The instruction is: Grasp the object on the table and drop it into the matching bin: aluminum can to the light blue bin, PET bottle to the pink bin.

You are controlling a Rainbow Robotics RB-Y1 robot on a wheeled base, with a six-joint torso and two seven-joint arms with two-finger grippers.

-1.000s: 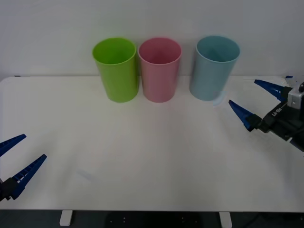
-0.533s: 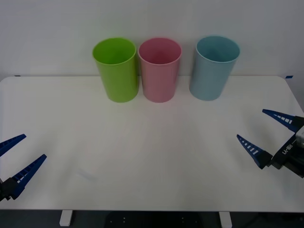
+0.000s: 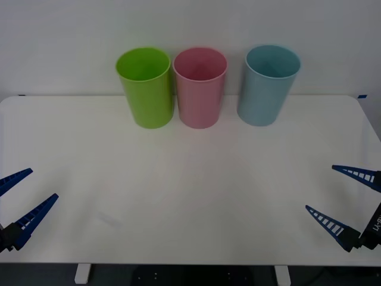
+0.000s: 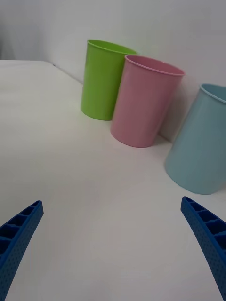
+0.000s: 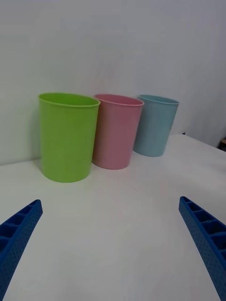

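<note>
Table [image 3: 190, 196] white, nothing lying on it; no can in sight, so I cannot place it. Blue bin [image 3: 269, 86], pink bin [image 3: 200, 88] and green bin [image 3: 146, 87] stand in a row at the far edge. Right gripper [image 3: 351, 202] spread, empty, at the near right corner. Left gripper [image 3: 21, 199] spread, empty, near left. Judgement: nothing left to grasp; drop likely done, left arm still, right arm drawing back.
</note>
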